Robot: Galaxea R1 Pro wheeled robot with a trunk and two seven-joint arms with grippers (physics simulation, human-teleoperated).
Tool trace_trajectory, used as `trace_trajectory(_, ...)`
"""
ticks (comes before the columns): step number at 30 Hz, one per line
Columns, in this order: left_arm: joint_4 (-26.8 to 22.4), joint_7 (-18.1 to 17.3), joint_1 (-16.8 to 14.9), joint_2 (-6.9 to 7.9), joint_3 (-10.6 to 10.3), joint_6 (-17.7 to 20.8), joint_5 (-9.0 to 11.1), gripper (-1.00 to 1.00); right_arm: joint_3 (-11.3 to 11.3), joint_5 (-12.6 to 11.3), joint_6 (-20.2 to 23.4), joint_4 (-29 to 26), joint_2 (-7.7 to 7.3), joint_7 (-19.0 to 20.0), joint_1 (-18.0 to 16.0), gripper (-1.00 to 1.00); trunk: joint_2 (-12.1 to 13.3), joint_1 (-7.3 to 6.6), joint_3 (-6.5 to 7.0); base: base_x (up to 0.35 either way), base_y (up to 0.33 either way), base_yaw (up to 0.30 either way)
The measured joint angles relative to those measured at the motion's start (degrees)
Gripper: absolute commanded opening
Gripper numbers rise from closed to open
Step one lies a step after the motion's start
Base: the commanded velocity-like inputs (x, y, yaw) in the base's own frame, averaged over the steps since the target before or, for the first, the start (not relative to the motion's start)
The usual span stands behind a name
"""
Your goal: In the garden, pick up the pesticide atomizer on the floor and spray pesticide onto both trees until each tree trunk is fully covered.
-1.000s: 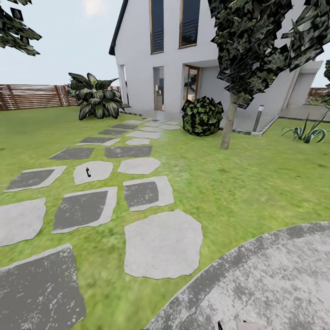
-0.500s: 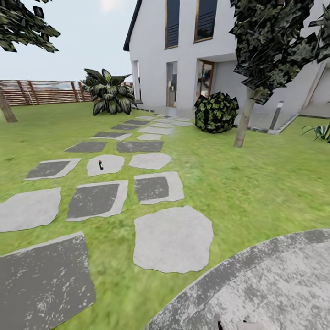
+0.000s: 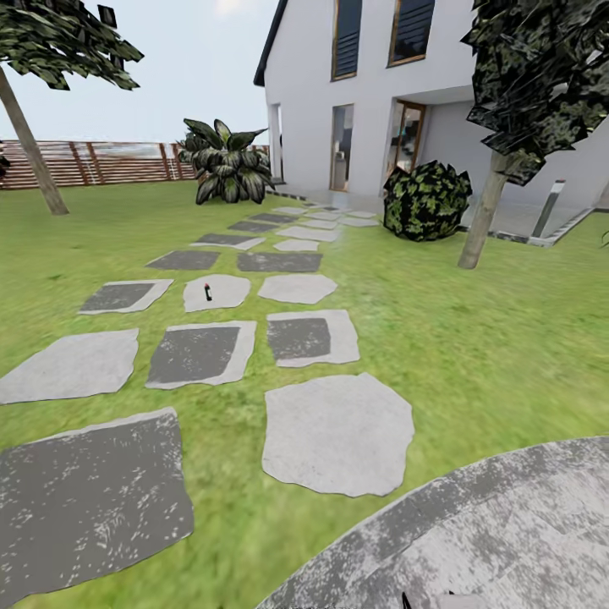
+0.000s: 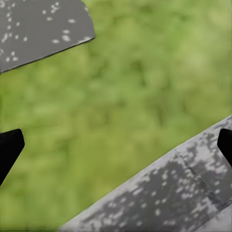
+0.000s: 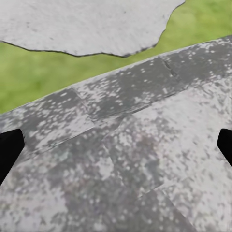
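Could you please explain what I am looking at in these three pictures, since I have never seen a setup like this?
This is a simulated wheeled robot with two arms, steered by a person. The large picture comes from its head camera and looks over a garden: a lawn crossed by stepping stones, a white house and two trees. A small dark spray bottle stands on one pale stone. The two smaller pictures come from cameras by each arm's end effector, pointing down at grass and paving. The dark tips at their edges are the fingers, spread wide, so the left end effector and the right end effector hold nothing.
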Motion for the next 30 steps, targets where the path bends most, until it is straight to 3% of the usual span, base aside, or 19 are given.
trace_trajectory(3, 0.0, 0.0, 0.0, 0.01, -0.1, 0.0, 0.0, 1.00, 0.0, 0.0, 0.0, 0.0, 0.00, 0.0, 0.0, 1.00, -1.2, 0.66, -0.76, 0.000, 0.000, 0.181)
trace_trajectory(10, -0.1, 0.0, 0.0, 0.09, 0.1, -0.2, 0.0, 1.00, 0.0, 0.0, 0.0, 0.0, 0.00, 0.1, 0.0, 1.00, -1.2, 0.67, -1.05, 0.000, 0.068, 0.084)
trace_trajectory(30, -0.2, 0.0, 0.2, 0.11, -0.2, -0.3, 0.0, 1.00, 0.0, 0.0, 0.0, -0.2, -0.09, 0.2, 0.0, 1.00, -1.2, 0.66, -1.08, 0.108, 0.300, 0.002)
